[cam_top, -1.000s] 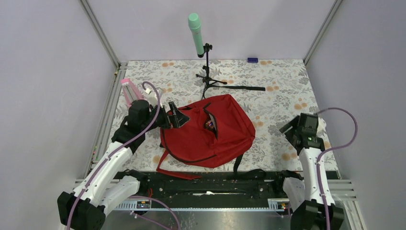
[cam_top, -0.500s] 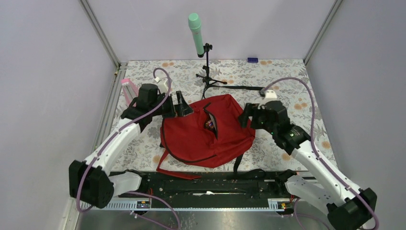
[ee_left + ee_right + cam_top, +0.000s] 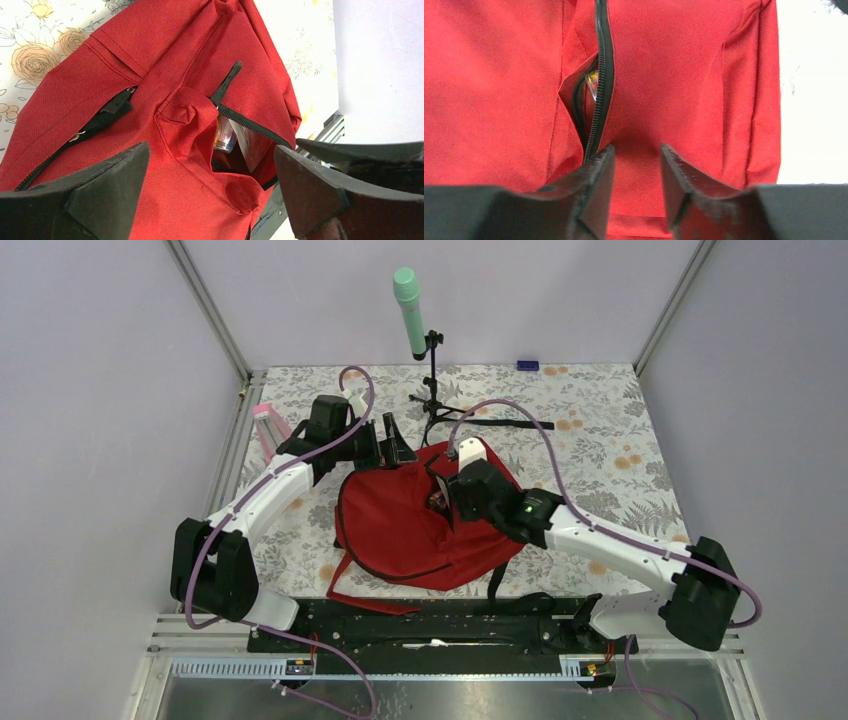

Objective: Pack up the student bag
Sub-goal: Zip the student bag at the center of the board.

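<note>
Where the bag lies: the large soft dark-red fabric student bag [image 3: 400, 530] is flat on the floral-patterned bench [image 3: 600, 430], near its centre, with black straps trailing toward the near edge.
Bag opening: the black toothed zipper [image 3: 603, 75] is parted into a slit, and a small colourful packet [image 3: 223, 136] shows inside.
Left tool [image 3: 211, 152]: released, jaws spread wide, hovering over the bag's far-left corner.
Right tool [image 3: 637, 147]: over the bag's middle, just beside the zipper slit. The jaws are drawn narrow with red fabric showing between them, and I cannot tell whether they pinch it.
Elsewhere: a tall pink bottle [image 3: 268, 430] stands by the bench's left edge, and a mint-green microphone [image 3: 408, 300] on a black stand is behind the bag.
</note>
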`<act>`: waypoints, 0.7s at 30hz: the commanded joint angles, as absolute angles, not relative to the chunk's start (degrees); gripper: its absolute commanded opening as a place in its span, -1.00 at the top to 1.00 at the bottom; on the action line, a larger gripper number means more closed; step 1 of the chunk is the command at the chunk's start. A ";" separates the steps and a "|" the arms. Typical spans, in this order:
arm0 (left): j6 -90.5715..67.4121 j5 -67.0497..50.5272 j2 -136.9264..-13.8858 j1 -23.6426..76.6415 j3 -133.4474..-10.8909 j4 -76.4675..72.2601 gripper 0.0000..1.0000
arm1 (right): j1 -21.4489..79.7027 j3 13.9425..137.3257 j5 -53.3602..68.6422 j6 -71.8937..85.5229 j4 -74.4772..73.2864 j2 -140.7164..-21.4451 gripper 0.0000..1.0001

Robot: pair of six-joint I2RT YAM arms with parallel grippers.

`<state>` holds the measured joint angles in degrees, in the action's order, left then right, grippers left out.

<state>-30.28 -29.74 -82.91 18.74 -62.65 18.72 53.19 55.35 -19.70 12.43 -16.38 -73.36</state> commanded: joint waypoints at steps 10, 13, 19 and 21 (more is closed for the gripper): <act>-30.38 -30.68 -82.88 18.78 -65.34 17.10 -0.97 | 58.62 52.05 -25.16 16.96 -13.56 -73.64 0.82; -30.65 -30.75 -83.02 18.85 -65.61 16.70 -0.97 | 58.58 52.98 -26.41 17.10 -13.64 -70.79 0.40; -32.13 -31.31 -83.02 18.85 -65.71 14.71 -0.97 | 58.62 59.47 -26.21 12.06 -17.27 -74.18 -0.30; -32.34 -30.90 -82.54 19.00 -64.86 14.36 -0.98 | 58.62 60.66 -25.37 12.13 -17.23 -76.41 -0.37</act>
<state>-31.40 -29.80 -83.00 18.74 -62.98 18.09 58.11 56.38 -24.60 13.87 -16.47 -73.32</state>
